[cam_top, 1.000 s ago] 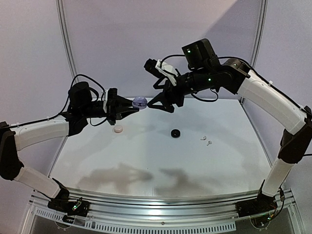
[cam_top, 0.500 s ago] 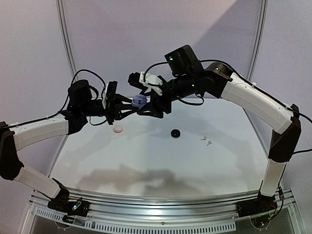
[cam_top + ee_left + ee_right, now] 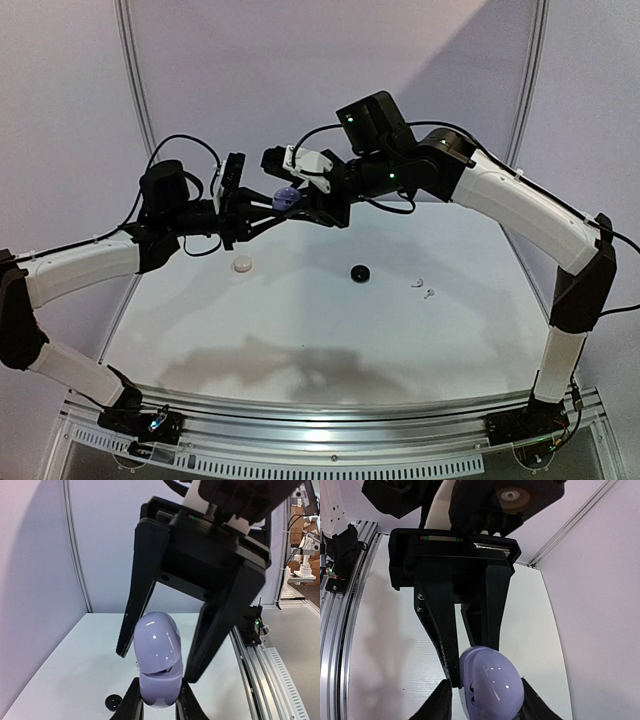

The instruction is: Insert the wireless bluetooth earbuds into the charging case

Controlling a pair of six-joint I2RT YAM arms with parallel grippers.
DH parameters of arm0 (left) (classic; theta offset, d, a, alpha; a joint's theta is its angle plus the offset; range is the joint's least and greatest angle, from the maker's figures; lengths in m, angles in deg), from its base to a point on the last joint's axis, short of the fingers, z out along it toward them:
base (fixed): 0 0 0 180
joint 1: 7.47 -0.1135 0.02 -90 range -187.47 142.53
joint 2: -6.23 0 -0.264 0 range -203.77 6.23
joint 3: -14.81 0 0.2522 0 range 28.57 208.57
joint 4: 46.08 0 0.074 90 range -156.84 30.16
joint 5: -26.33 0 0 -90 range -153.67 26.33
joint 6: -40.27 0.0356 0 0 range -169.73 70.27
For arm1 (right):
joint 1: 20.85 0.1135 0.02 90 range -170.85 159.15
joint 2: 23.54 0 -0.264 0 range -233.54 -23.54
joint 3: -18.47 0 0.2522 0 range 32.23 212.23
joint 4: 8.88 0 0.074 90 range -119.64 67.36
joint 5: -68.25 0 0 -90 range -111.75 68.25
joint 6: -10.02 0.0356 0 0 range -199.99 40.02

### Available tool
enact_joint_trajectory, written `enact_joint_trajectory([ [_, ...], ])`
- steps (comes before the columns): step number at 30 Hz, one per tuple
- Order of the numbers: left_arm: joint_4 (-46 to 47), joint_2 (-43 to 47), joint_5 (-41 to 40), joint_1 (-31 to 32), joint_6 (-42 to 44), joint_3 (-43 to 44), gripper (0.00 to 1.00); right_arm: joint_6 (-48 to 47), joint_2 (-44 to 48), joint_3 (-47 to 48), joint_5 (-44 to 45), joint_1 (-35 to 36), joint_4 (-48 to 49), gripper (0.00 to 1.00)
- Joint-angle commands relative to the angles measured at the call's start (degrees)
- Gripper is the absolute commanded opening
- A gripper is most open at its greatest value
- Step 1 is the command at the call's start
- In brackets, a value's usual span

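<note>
Clamping the lavender charging case point(image 3: 157, 655) by its base in mid-air, the left gripper point(image 3: 158, 701) grips it firmly. The right gripper point(image 3: 485, 700) straddles the lid, and whether it presses is unclear. Two white earbuds point(image 3: 419, 284) lie near the table's point(image 3: 300, 330) right edge.

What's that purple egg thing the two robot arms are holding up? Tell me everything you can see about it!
It is the charging case: small, rounded, glossy and pale lavender, plastic by its look, with a dark seam between lid and base. It hangs in the air above the table, resting on nothing. The left gripper is shut on its lower half. The right gripper straddles its upper half; whether those fingers touch it is unclear.
</note>
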Motion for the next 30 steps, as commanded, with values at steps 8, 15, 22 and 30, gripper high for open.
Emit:
enact_joint_trajectory([
  [8,-0.61,-0.01,-7.68,-0.97,-1.39,0.66,0.00,-0.52,-0.13,1.10,0.50,2.31,-1.39,0.45],
  [15,1.59,-0.41,-8.10,-2.11,-11.25,2.02,0.00,-1.82,1.24,-1.83,1.89,2.79,2.40,0.30],
  [22,1.77,-0.47,-7.03,-2.55,-13.63,2.78,0.00,-4.65,0.67,-2.62,4.58,3.57,2.01,0.26],
  [30,2.40,-0.80,-7.53,-3.27,-14.69,2.68,0.00,-2.74,1.44,-4.17,4.62,3.56,0.53,0.63],
])
